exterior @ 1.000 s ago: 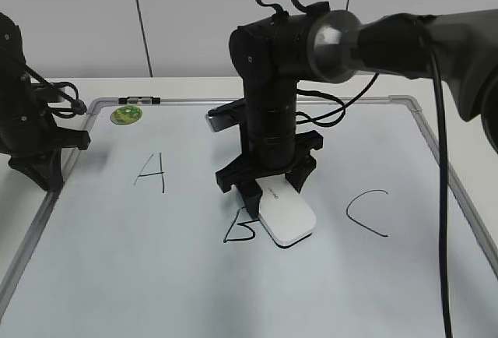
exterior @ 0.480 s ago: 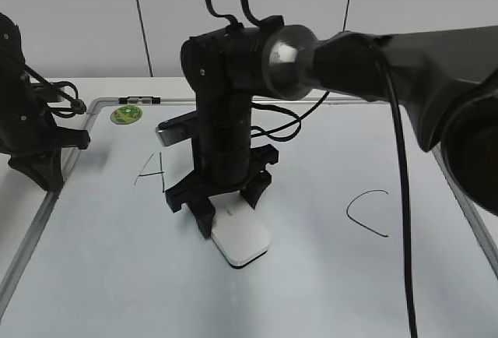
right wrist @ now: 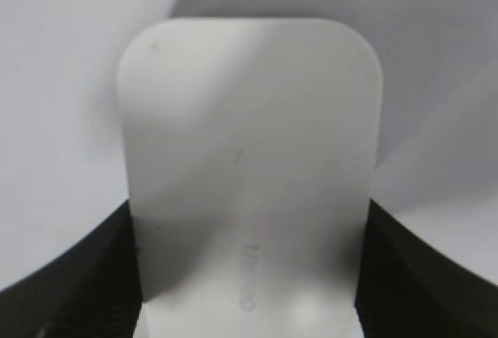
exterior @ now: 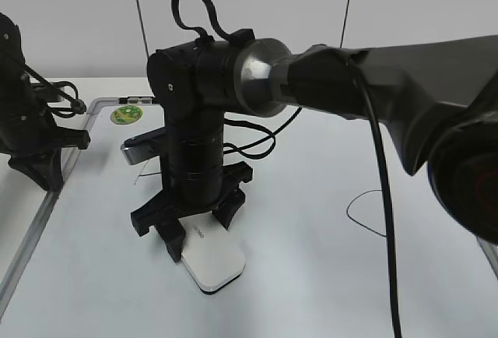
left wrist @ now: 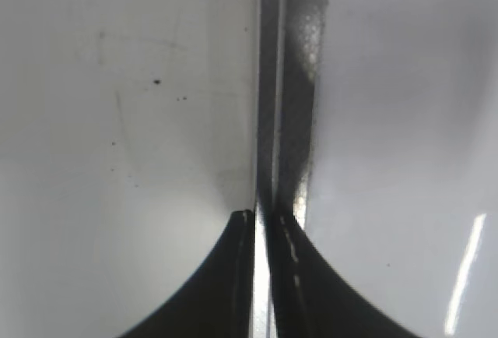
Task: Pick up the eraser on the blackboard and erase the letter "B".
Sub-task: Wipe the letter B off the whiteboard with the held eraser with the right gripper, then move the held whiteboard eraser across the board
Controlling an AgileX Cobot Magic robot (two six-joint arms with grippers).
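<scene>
The white eraser [exterior: 215, 265] lies flat on the blackboard [exterior: 327, 283] at the front left of centre. My right gripper [exterior: 199, 234] reaches across and is shut on its far end. In the right wrist view the eraser [right wrist: 249, 143] fills the space between the dark fingers of the right gripper [right wrist: 249, 283]. No stroke of the letter "B" shows. Only a small stroke of the "A" [exterior: 141, 177] shows beside the arm. My left gripper [exterior: 40, 168] is shut and empty over the board's left frame [left wrist: 269, 81], as the left wrist view [left wrist: 263, 217] shows.
The letter "C" [exterior: 364, 215] is on the right part of the board. A round green sticker [exterior: 124, 114] sits at the far left corner. The right arm's cables hang over the board's middle. The grey frame runs along the left edge [exterior: 31, 233].
My right gripper has slid the eraser left and toward the front across the board. The "B" strokes seen a second ago no longer show, and the arm now hides most of the "A".
</scene>
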